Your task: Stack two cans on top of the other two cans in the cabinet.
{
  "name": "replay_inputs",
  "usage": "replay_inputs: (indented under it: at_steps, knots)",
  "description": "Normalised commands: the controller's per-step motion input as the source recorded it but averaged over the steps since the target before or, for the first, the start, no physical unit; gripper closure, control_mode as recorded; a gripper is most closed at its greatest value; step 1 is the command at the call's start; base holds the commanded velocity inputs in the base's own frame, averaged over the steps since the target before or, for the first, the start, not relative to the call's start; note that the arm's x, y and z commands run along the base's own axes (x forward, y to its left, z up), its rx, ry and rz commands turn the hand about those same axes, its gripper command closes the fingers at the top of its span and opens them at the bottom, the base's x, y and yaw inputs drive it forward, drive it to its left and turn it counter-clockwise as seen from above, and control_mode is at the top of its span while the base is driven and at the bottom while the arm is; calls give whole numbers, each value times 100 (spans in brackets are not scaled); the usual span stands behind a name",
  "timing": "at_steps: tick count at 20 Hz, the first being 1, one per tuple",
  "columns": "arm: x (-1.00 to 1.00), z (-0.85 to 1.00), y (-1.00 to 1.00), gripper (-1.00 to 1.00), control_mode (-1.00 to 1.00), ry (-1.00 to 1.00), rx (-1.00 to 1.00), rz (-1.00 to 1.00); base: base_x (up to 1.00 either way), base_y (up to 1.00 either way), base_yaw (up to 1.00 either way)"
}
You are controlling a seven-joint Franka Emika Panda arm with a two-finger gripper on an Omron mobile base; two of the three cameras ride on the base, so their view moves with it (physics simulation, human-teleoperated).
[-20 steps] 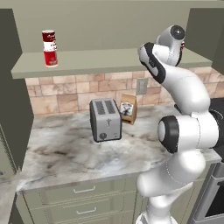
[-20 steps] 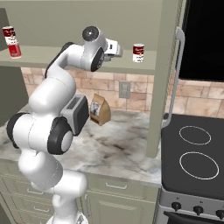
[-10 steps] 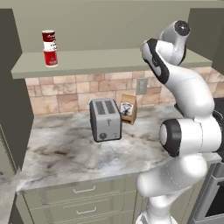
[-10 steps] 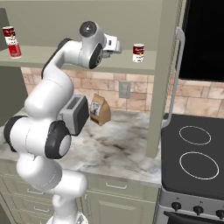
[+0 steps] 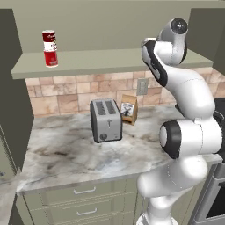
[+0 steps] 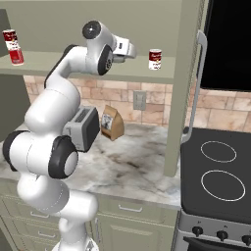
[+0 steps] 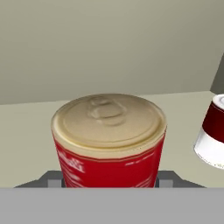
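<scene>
Close in the hand view, an almost all-red can [image 7: 109, 144] with a pale lid sits between my dark fingers [image 7: 52, 180]. My gripper [image 7: 109, 180] is shut on it, over the cabinet shelf [image 7: 30, 140]. To its right stands a can [image 7: 213, 138] with red above and white below, also seen as the lone can [image 6: 155, 59] just right of the gripper [image 6: 132, 51]. At the shelf's far left, two cans stand stacked: an upper can [image 5: 49, 38] on a lower can [image 5: 51, 58]. The cabinet [image 5: 101, 61] is a long open beige-green shelf.
On the marble counter [image 5: 66, 149] below stand a toaster [image 5: 105, 119] and a brown bag [image 5: 128, 110]. The cabinet's side panel [image 6: 188, 73] rises right of the lone can. A stove [image 6: 215, 176] and a dark appliance [image 6: 230, 44] lie beyond it.
My hand has risen above the shelf level and shifted slightly away from the lone can on the right. The stacked cans at the left have not moved.
</scene>
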Motion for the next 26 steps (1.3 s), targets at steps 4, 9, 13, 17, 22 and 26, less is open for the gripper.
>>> replay_inputs:
  at_steps: [4, 9, 13, 17, 22, 26]
  knots:
    - [0, 10, -2, 100, -100, -1, 0, -12, 0, 0, 0]
    - [-2, 17, -2, 100, -100, -1, 0, -13, 0, 0, 0]
    - [-6, 13, -5, 100, -100, -3, -2, -12, 0, 0, 0]
    - [-10, 6, -8, 100, -100, -8, -5, -11, 0, 0, 0]
    - [-9, 0, -9, 100, -100, -3, -5, -9, 0, 0, 0]
    - [-8, 4, -8, 100, -100, -3, -3, -7, 0, 0, 0]
